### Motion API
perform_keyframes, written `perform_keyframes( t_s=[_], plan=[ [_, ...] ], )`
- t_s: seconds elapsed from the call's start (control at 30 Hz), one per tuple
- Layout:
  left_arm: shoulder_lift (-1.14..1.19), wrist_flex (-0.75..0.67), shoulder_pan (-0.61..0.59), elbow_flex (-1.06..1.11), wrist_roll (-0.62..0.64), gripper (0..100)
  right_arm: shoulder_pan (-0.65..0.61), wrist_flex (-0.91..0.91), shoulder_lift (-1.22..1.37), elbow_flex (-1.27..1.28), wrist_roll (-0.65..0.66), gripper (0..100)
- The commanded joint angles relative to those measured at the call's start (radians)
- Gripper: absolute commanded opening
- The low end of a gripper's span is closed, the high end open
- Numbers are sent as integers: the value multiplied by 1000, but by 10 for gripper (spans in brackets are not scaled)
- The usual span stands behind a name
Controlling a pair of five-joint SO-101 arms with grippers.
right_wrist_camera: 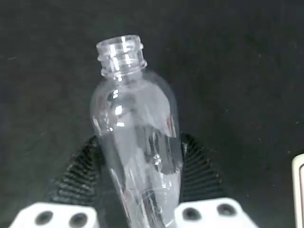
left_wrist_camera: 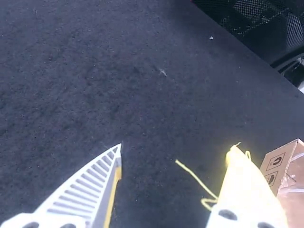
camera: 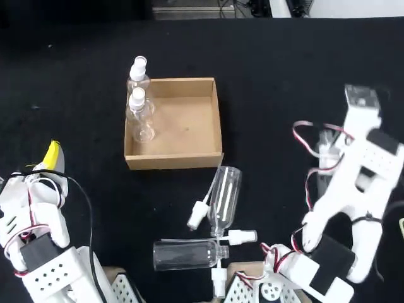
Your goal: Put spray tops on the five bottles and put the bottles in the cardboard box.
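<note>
Uncapped bottle point(right_wrist_camera: 135, 137) tight between right fingers point(right_wrist_camera: 199, 171); left fingers point(left_wrist_camera: 90, 197) wide, empty.

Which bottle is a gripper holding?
The topless bottle in the right gripper. Two other topless bottles lie loose on the table; two capped bottles stand at one wall of the cardboard box.

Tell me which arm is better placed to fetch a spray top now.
Left. The right gripper is shut on an uncapped bottle. The left gripper is open and empty, and a loose spray top lies between the arms.
</note>
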Motion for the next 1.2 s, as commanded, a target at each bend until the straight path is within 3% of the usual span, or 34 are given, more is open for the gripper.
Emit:
perform_keyframes(
  t_s=[0.0, 0.17, 0.43, 0.6, 0.93, 1.17],
  plan=[
    [-15, -21, -4, -16, 5, 321, 60, -68, -39, 54, 44, 68],
    [-15, -23, 2, -8, 6, 321, 83, -5, 48, -4, 55, 229],
    [-15, -72, 101, 42, 6, 321, 77, 209, 291, -308, 55, 257],
    [-15, -71, 130, 50, 5, 321, 75, 365, 415, -504, 72, 373],
    [-15, -71, 127, 50, 5, 321, 26, 397, 518, -605, 124, 333],
    [-15, -68, 124, 50, 3, 321, 17, 305, 575, -622, 98, 296]
  ],
)
